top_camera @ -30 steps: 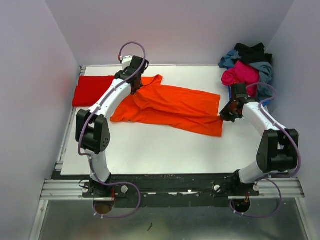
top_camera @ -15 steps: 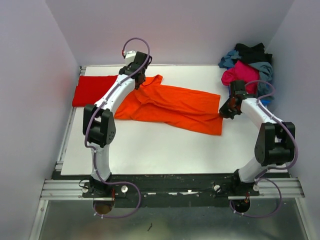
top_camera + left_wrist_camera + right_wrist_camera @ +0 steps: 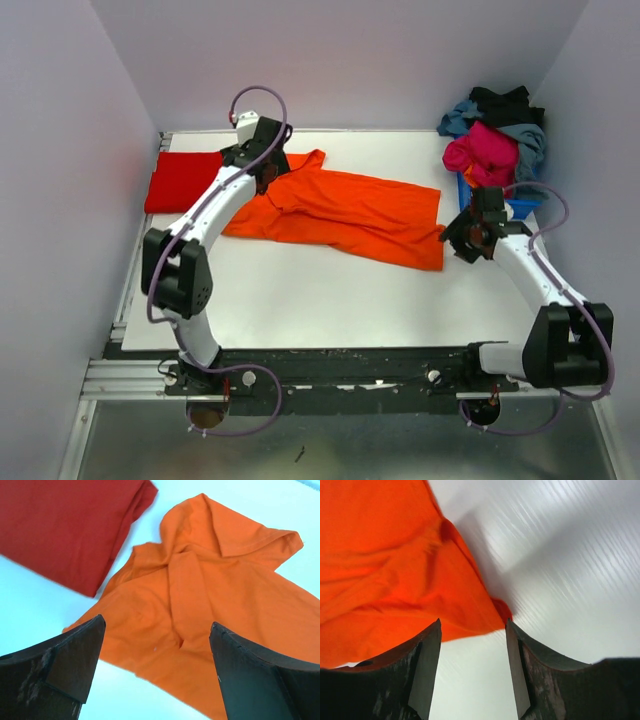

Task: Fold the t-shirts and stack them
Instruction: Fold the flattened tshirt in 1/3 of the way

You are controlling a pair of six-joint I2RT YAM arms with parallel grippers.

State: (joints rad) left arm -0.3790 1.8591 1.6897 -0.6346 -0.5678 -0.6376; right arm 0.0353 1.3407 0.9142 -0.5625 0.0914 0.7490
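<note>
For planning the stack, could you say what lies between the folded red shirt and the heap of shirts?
Top view: the crumpled orange cloth shirt, then bare white tabletop.

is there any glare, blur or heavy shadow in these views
Right wrist view: streaky glare across the table, a soft shadow beside the orange shirt edge, and the cloth looks slightly soft. Left wrist view: the folds of the orange and the red shirt are crisp, the dark fingers are underexposed, and the table is washed out. Top view: even light, only faint shadows, a slight purple cast.
</note>
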